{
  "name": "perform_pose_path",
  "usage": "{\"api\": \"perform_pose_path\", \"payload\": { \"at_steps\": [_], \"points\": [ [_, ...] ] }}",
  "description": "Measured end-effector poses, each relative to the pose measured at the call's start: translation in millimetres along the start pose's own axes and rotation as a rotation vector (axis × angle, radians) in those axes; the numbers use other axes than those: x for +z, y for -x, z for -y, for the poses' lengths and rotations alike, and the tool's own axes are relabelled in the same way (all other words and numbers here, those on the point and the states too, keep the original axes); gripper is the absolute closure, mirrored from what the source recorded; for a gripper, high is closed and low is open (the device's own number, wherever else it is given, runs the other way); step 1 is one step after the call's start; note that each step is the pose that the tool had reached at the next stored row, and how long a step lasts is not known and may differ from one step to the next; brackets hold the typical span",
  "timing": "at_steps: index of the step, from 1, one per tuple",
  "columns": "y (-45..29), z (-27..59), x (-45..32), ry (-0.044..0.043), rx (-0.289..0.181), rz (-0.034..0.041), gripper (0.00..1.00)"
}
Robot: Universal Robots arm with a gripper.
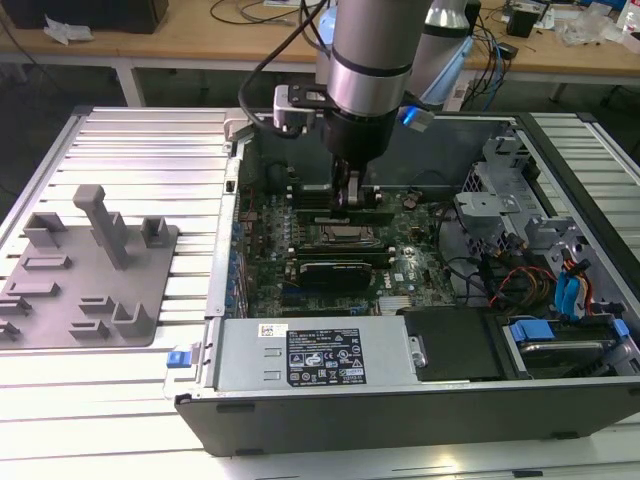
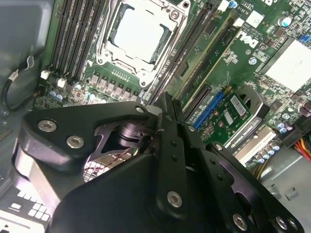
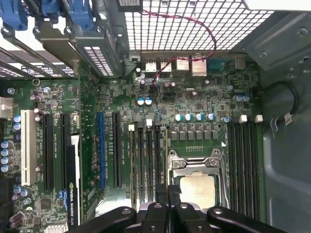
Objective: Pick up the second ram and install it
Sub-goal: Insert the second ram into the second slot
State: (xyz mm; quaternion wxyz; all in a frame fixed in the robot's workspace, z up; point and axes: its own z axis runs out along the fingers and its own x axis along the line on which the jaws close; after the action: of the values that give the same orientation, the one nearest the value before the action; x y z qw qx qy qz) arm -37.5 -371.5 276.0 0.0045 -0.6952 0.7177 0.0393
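My gripper (image 1: pixel 349 200) hangs inside the open computer case, over the memory slots on the graphics card's side of the CPU socket (image 1: pixel 340 237). Its fingers are shut on the second ram (image 3: pixel 167 160), a thin green stick that I see edge-on in the first wrist view. The stick stands in line with the slot right beside the socket (image 3: pixel 197 187). In the exterior view the ram (image 1: pixel 378 212) shows as a low green strip under the fingers. I cannot tell whether it is seated in the slot. In the second wrist view the gripper (image 2: pixel 163 109) is pressed together just past the socket (image 2: pixel 138 34).
A grey tray with upright posts (image 1: pixel 90 280) lies on the slatted table at the exterior view's left. Another green stick (image 2: pixel 209 56) stands in a slot farther from the socket. A graphics card (image 3: pixel 73 194), the power supply (image 1: pixel 300 355) and the drive cages (image 1: pixel 520 230) crowd the case.
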Motion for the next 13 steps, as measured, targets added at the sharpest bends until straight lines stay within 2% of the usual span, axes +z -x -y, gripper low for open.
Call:
{"api": "perform_pose_path", "payload": {
  "at_steps": [4, 7, 13],
  "points": [
    [-0.2, -0.2, 3.6, 0.0, 0.0, 0.0, 0.91],
    [-0.8, -0.6, 11.8, 0.0, 0.0, -0.0003, 0.91],
    [-1.1, -1.2, 17.2, 0.0, 0.0, -0.0017, 0.91]
  ]
}}
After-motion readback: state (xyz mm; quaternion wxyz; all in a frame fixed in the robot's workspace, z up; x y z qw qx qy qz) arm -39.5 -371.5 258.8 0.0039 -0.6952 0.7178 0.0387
